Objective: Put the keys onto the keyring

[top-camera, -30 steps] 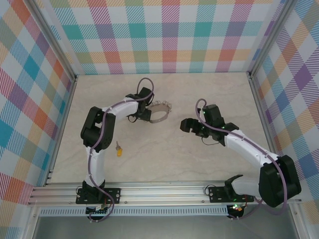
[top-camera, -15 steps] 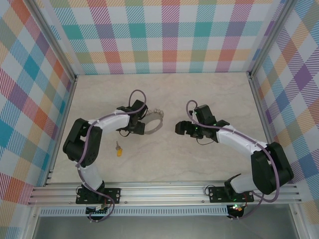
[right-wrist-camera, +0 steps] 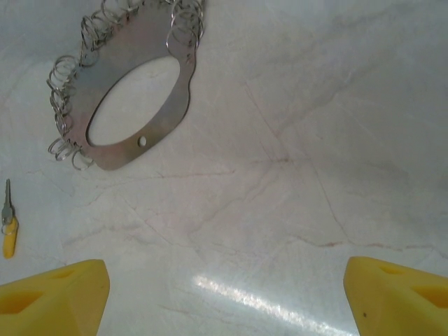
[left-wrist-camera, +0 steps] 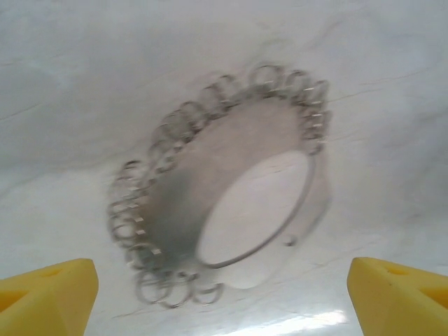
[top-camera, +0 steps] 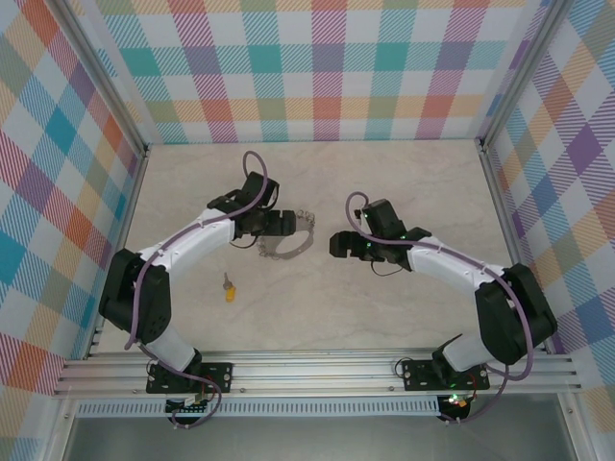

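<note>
The key (top-camera: 229, 286), tiny with a yellow head, lies flat on the worktop (top-camera: 384, 182), well apart from the keyring (top-camera: 300, 240). The keyring lies flat too, with small wire loops along its bumpy edge, and we see no key on any loop. The left gripper (top-camera: 281, 224) hangs right over the keyring, its fingers spread wide with nothing between them. The right gripper (top-camera: 337, 244) is near the ring's other side, spread wide too and holding nothing. We think the step now is to get hold of the ring. We should come down slowly and pinch the flat band, not the thin loops. We see no box or bowl; both things lie bare on the worktop.
</note>
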### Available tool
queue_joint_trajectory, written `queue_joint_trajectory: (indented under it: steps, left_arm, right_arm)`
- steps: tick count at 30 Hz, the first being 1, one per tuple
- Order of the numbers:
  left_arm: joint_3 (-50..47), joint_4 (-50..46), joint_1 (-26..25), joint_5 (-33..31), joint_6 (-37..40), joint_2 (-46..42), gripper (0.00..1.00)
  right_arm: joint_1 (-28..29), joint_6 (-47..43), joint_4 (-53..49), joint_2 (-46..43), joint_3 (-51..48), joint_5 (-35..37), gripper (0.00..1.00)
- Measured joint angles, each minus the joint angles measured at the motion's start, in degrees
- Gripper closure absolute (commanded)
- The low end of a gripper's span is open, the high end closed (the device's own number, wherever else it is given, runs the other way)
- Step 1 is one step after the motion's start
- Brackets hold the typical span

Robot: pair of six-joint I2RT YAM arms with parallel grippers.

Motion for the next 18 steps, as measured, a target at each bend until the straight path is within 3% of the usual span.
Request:
queue_joint_trajectory:
  steps: [6, 7, 8, 18]
  left_arm:
    - [0.0, 3.76, -1.64, 7.21, -1.88, 1.64, 0.16]
    - [0.0, 4.37, -2.19, 7.98, -2.1, 2.27, 0.17]
    - [0.0, 4.96, -2.82, 8.59, -2.34, 3.02, 0.17]
    - [0.02, 10.8, -5.22, 10.45, -5.88, 10.47, 0.25]
  right_arm:
    - [-0.02, -2.47, 0.0, 3.15, 1.7, -0.11, 0.13]
    - [-0.02, -2.8, -0.02, 3.54, 1.77, -0.11, 0.1]
    - [-0.02, -2.99, -0.04, 3.72, 1.77, -0.15, 0.0]
    - [-0.02, -3.87, -1.92, 2.03, 1.77, 5.18, 0.0]
